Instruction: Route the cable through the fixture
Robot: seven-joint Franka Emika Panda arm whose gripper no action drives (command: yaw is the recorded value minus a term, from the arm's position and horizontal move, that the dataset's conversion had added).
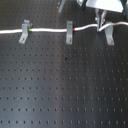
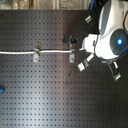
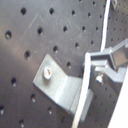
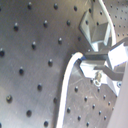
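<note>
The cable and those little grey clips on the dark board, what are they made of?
The cable looks like white woven cord: matte and limp. The fixture and other clips look like bent grey metal with a dull sheen. The board seems black matte metal, drilled with holes.

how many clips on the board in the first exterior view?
3, all along the cable: one at the first exterior view's left, one in the middle, and the fixture at its right, below the hand.

Black perforated metal worktop (image 1: 60,85) carries three grey metal clips: left-slanting clip (image 1: 24,31), narrow upright clip (image 1: 69,31), right-slanting fixture (image 1: 109,35). Thin white cable (image 1: 50,31) runs across them. A small blue object (image 2: 2,89) sits at the second exterior view's left edge.
</note>
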